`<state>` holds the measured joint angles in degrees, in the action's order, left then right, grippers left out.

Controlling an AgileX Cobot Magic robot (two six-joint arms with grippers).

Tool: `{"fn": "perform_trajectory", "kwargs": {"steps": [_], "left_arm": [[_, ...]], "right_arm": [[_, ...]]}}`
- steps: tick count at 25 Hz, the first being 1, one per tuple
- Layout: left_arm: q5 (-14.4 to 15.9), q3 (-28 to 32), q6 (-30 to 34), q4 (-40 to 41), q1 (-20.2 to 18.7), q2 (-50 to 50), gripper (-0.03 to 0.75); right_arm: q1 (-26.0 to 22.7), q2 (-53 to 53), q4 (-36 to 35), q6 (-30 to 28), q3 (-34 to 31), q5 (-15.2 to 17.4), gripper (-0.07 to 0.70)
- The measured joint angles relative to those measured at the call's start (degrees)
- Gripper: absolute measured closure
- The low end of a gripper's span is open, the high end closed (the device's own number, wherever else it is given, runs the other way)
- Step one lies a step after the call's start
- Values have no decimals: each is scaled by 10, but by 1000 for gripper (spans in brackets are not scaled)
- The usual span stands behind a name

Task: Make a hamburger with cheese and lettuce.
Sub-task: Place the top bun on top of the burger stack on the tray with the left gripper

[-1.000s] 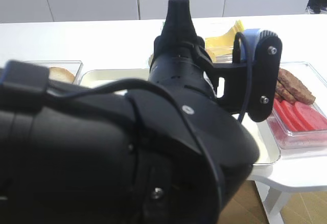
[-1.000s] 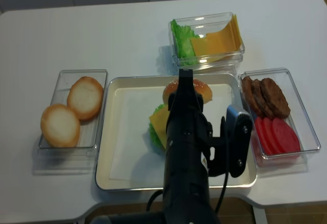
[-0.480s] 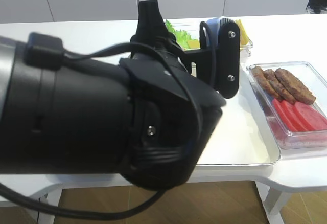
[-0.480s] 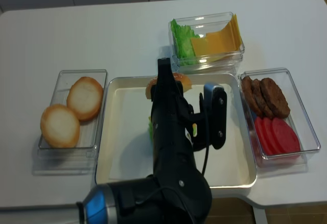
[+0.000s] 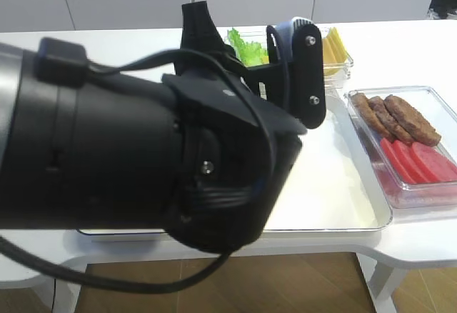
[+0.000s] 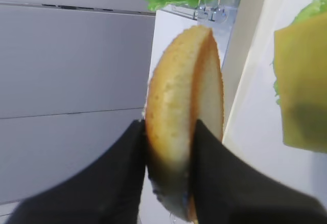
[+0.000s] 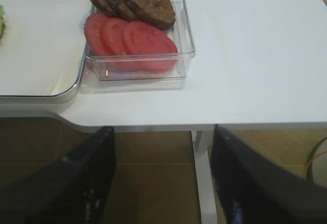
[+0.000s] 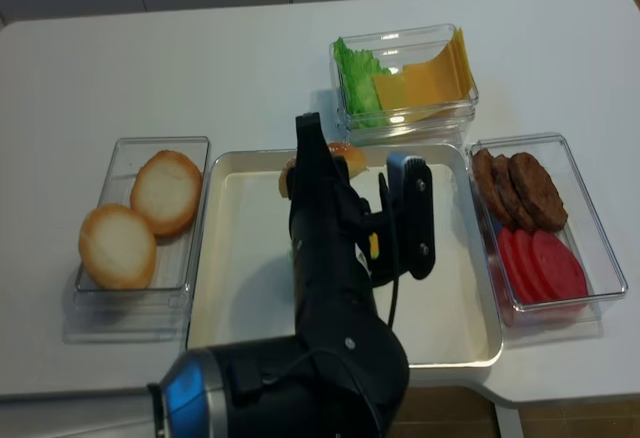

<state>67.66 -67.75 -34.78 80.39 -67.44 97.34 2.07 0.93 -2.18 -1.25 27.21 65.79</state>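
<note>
In the left wrist view my left gripper (image 6: pixel 168 132) is shut on a golden-brown bun top (image 6: pixel 181 96), held on edge between the two black fingers. To its right lies the hamburger stack, showing the yellow cheese (image 6: pixel 301 81) square over frilly green lettuce (image 6: pixel 312 10). From overhead the left gripper (image 8: pixel 312 150) hangs over the far edge of the tray with the bun top (image 8: pixel 347 156); the arm hides most of the stack. My right gripper (image 7: pixel 161 144) is open, over the floor just off the table's front edge.
A metal tray (image 8: pixel 240 278) lies mid-table. Behind it a clear bin (image 8: pixel 405 78) holds loose leaves and cheese slices. On the right a bin (image 8: pixel 540 228) holds patties and tomato slices. On the left a bin (image 8: pixel 140 213) holds two pale bun halves.
The left arm has swung left and slightly farther back over the tray, carrying the bun top with it. It now covers the stack in the overhead view.
</note>
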Motion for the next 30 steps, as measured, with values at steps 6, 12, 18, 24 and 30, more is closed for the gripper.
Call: {"fn": "perform_trajectory", "kwargs": {"steps": [6, 12, 18, 24, 30], "left_arm": [[0, 0, 7, -63, 1, 0, 531], [0, 0, 14, -73, 1, 0, 531], [-2, 0, 37, -39, 9, 47, 532], [-2, 0, 36, -17, 9, 80, 533], [-2, 0, 30, 9, 9, 81, 533]], "right_arm": [[0, 0, 0, 0, 0, 0, 181], [0, 0, 0, 0, 0, 0, 181], [0, 0, 0, 0, 0, 0, 181], [0, 0, 0, 0, 0, 0, 181], [0, 0, 0, 0, 0, 0, 181]]}}
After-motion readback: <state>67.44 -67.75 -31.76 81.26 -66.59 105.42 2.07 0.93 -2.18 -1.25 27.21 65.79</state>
